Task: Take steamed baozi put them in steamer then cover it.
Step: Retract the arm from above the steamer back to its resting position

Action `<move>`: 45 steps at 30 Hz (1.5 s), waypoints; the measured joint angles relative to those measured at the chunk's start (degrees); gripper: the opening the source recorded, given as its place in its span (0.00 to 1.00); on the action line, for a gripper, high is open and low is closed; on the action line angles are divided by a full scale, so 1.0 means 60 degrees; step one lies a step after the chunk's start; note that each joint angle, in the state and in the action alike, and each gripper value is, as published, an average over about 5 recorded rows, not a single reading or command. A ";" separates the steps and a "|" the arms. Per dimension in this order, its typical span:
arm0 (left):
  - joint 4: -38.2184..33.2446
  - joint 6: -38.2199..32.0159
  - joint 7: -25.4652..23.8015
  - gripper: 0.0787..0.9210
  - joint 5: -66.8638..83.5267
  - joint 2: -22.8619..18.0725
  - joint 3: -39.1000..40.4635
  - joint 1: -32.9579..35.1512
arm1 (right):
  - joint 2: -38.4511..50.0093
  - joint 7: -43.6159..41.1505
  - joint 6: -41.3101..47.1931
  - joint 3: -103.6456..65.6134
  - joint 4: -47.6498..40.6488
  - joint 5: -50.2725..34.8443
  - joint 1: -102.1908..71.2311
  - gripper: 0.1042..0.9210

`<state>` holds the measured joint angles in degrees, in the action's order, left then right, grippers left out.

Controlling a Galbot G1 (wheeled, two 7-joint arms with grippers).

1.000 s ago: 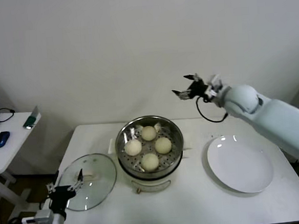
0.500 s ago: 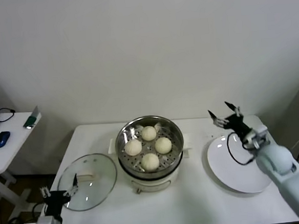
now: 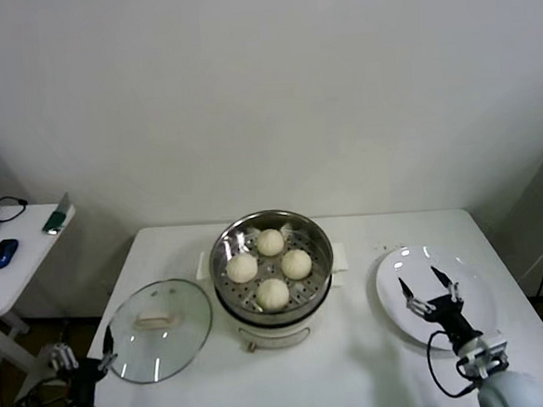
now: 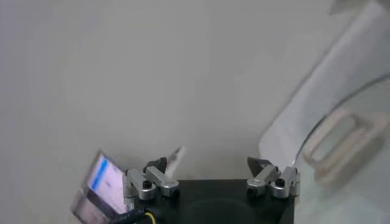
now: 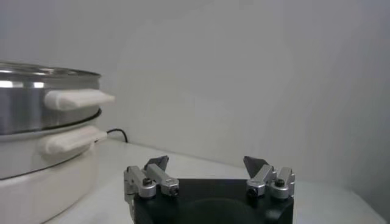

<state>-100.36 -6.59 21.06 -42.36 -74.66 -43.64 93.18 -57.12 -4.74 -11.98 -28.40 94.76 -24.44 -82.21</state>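
Baozi loaded, lid next

Baozi (image 3: 271, 266) sat in the steamer (image 3: 274, 301). I had dropped the right gripper (image 3: 428, 288), spread and empty, over the plate (image 3: 480, 324). Left gripper (image 3: 81, 361), also spread, waited beside the lid (image 3: 159, 331), uncovered pot pending.

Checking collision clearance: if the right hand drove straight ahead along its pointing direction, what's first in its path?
Nothing close, probably. The open right hand hangs over the white plate, aimed level toward the back wall; the steamer sits off to one side. Depth is uncertain.
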 measured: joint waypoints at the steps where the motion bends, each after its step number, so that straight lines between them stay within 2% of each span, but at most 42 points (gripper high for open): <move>1: 0.0123 -0.0054 0.0172 0.88 -0.0452 -0.0006 0.0037 -0.0022 | -0.0083 0.0003 -0.0044 -0.0028 0.0012 0.0039 -0.0081 0.88; 7: 0.0867 -0.0348 0.0873 0.88 -0.2735 -0.0114 0.0263 -0.0256 | -0.0442 -0.0004 -0.0284 -0.0172 0.0044 0.0213 -0.0480 0.88; 14: 0.1606 -0.0465 0.1171 0.88 -0.4196 -0.0245 0.0507 -0.0649 | -0.0707 -0.0054 -0.0517 -0.0334 0.0051 0.0388 -0.0832 0.88; 40: 0.3436 -0.0030 0.0941 0.88 -0.5352 0.0130 0.1247 -0.2547 | -0.1280 -0.0092 -0.0856 -0.0601 0.0099 0.0900 -0.1371 0.88; 43: 0.3541 0.0040 0.0902 0.85 -0.5358 0.0195 0.1325 -0.2675 | -0.1317 -0.0094 -0.0878 -0.0598 0.0095 0.0940 -0.1387 0.88; 45: 0.3574 0.0090 0.0864 0.79 -0.5361 0.0230 0.1360 -0.2713 | -0.1327 -0.0096 -0.0898 -0.0597 0.0080 0.0963 -0.1399 0.88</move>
<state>-78.91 -6.05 26.24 -74.53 -73.28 -35.48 76.90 -65.09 -5.32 -17.36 -31.98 95.24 -18.66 -90.60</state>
